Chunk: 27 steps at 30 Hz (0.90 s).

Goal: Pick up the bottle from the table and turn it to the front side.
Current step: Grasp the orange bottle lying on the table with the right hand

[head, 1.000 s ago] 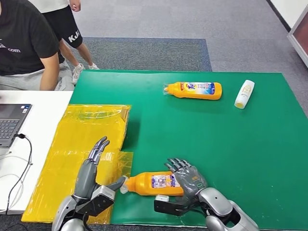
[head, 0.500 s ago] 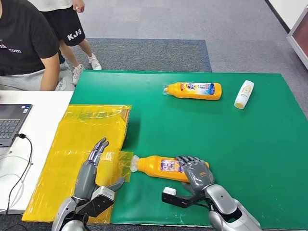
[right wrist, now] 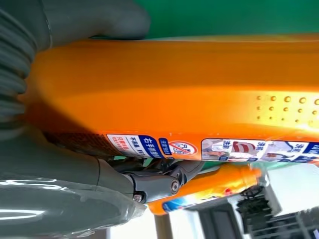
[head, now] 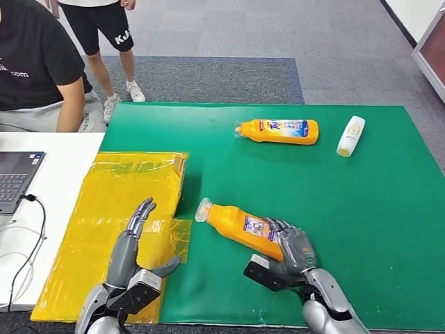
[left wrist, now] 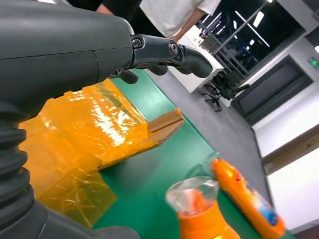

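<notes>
The right robot hand (head: 291, 252) grips the orange bottle (head: 238, 224) at its base, neck pointing to ten o'clock. The left robot hand (head: 131, 261) stays spread, empty. Gripped so far from its middle, the bottle could twist loose while turning.

Silver arms, grey ribbed wrist covers. Left hand (head: 127, 261): grey palm, darker fingers (head: 142, 212), thick grey thumb, black angular block at wrist. Right hand (head: 287, 250): same build, green mark on back, visible knuckle screws.
</notes>
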Each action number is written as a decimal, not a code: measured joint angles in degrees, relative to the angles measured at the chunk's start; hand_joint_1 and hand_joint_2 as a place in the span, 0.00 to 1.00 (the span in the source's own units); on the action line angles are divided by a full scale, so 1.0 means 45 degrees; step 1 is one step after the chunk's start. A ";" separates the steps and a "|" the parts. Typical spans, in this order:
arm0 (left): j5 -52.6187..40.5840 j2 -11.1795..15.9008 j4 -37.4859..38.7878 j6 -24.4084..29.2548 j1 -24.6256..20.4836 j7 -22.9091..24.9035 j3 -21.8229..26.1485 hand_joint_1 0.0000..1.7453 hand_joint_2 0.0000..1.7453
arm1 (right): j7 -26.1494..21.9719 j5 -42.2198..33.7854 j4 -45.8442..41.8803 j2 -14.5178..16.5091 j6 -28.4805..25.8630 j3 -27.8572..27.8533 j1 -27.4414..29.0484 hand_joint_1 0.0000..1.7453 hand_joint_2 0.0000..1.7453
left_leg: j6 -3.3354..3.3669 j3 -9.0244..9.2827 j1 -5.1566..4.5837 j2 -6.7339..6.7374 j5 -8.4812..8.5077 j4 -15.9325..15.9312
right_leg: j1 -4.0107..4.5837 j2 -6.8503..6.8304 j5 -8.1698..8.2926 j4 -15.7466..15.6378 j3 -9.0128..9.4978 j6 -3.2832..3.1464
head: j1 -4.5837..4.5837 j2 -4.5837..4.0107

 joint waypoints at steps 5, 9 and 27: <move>0.2533 -0.0214 -0.0255 -0.0619 0.0072 -0.0479 0.0148 0.00 1.00 | -0.1523 -0.2478 -0.0398 0.0503 -0.0302 -0.0656 0.0638 1.00 1.00 | -0.0002 -0.0014 0.0002 -0.0001 0.0000 0.0000 | 0.0000 0.0001 -0.0002 0.0000 -0.0006 0.0000 | 0.0000 0.0000; 0.3944 -0.0364 -0.0318 -0.1260 0.0094 -0.0607 0.0255 0.00 1.00 | -0.2182 -0.3709 -0.0700 0.0795 -0.0114 -0.0940 0.1037 1.00 1.00 | -0.0002 -0.0031 0.0002 -0.0001 -0.0002 -0.0001 | 0.0000 0.0000 -0.0007 0.0001 -0.0021 -0.0004 | -0.0001 0.0000; 0.8064 -0.0853 0.0149 -0.2921 -0.0808 -0.0386 0.0211 0.00 1.00 | -0.3274 -0.5454 -0.1825 0.1310 0.0271 -0.0460 0.1367 1.00 1.00 | 0.0001 -0.0124 0.0000 -0.0002 -0.0001 0.0001 | -0.0003 -0.0002 -0.0011 0.0002 -0.0103 0.0007 | -0.0002 0.0000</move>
